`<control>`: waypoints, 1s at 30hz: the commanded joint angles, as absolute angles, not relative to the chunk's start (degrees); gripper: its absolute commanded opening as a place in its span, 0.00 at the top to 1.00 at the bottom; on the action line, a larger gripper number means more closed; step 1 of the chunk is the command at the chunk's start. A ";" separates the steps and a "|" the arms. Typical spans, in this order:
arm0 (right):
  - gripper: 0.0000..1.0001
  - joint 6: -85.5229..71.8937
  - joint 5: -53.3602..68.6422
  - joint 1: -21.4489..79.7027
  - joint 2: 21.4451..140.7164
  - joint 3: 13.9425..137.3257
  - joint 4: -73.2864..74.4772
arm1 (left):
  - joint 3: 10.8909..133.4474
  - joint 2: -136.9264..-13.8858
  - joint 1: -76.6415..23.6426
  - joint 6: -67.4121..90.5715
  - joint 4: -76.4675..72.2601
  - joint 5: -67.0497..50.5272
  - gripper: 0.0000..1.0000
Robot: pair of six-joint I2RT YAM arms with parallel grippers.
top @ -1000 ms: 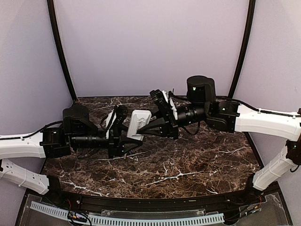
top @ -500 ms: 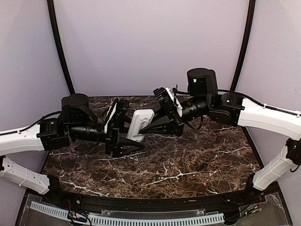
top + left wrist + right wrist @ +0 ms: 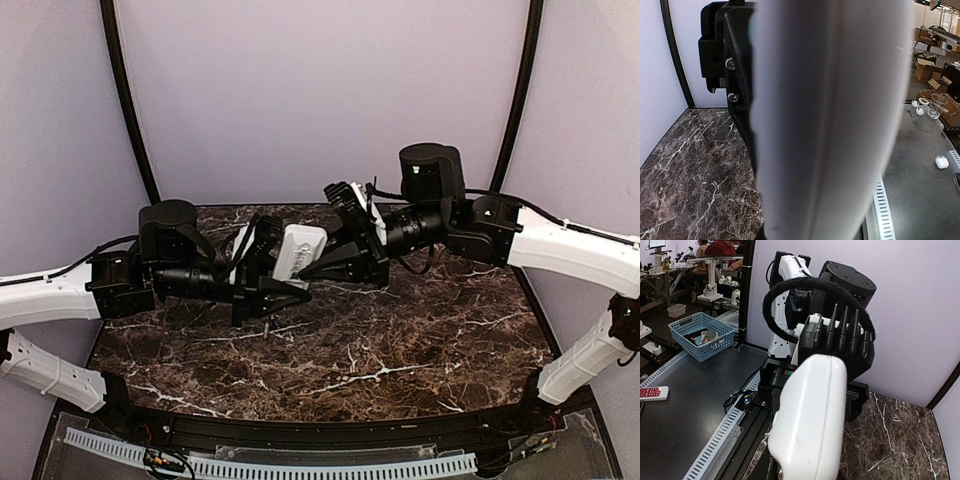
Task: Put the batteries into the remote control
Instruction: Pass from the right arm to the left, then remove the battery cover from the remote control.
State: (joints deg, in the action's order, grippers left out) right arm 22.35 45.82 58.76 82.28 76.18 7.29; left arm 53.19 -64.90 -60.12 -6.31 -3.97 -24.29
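Top external: the remote control [image 3: 298,250] hangs tilted over the back-middle of the marble table [image 3: 400,340], high above it. The left gripper [image 3: 283,292] comes in from the left at its lower end. The right gripper [image 3: 318,268] comes in from the right at its side. Both are at the remote control, and the right one is clamped on it, but the fingers are black on black, so I cannot tell whether the left one is clamped or slack. Bare marble lies between the grippers and the curved black rim [image 3: 320,425] at the near side, and more lies to the right under the right arm.

Left wrist: the remote control [image 3: 830,125] fills the middle as a blurred white band from top to bottom, very close to the lens. A black block [image 3: 732,75] with two screws sits against its left edge. Left of that, marble runs back to the wall and a black post [image 3: 672,50]. On the right the table ends at a perforated strip [image 3: 880,210], with a grey bench [image 3: 920,150] beyond.

Right wrist: the remote control [image 3: 812,415] points its rounded end up and away, and its body runs off the bottom edge. This gripper's own fingers do not show. Just behind stands the left arm's wrist, ringed by a black cable loop [image 3: 775,295]. There is marble to the right and a blue basket [image 3: 702,337] beyond the table's left edge.
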 commanded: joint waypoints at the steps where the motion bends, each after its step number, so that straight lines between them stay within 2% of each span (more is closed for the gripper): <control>1: 0.75 23.18 43.51 59.49 81.34 76.32 3.92 | 52.39 -63.73 -60.19 -4.26 -5.41 -21.76 1.00; 5: 0.34 22.58 36.48 59.45 79.39 73.76 1.51 | 52.65 -63.88 -60.20 -2.91 -4.92 -15.95 1.00; 7: 0.25 23.37 30.05 59.46 77.32 70.99 -1.37 | 52.61 -63.74 -60.25 -2.81 -4.50 -11.51 1.00; 9: 0.20 25.71 25.08 59.43 75.13 67.17 -5.93 | 52.38 -63.40 -60.21 -3.44 -4.36 -5.88 1.00; 12: 0.18 32.16 22.26 59.62 73.20 61.52 -13.92 | 52.53 -63.90 -60.21 -5.09 -3.57 4.21 1.00; 16: 0.17 38.30 22.18 59.97 73.81 58.53 -23.39 | 53.80 -65.98 -60.23 -5.63 -1.81 11.09 1.00; 21: 0.15 44.08 22.92 60.43 76.75 57.07 -33.08 | 55.82 -68.56 -60.16 -3.52 -0.34 14.51 1.00; 30: 0.19 49.31 22.97 60.14 81.64 58.01 -34.22 | 57.11 -70.17 -60.24 -1.32 -0.35 13.89 1.00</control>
State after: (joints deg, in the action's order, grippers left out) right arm 46.68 23.44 59.96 80.88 58.06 -30.24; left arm 54.63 -70.22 -60.16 -2.74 -0.32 12.99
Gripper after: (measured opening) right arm 0.823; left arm 0.194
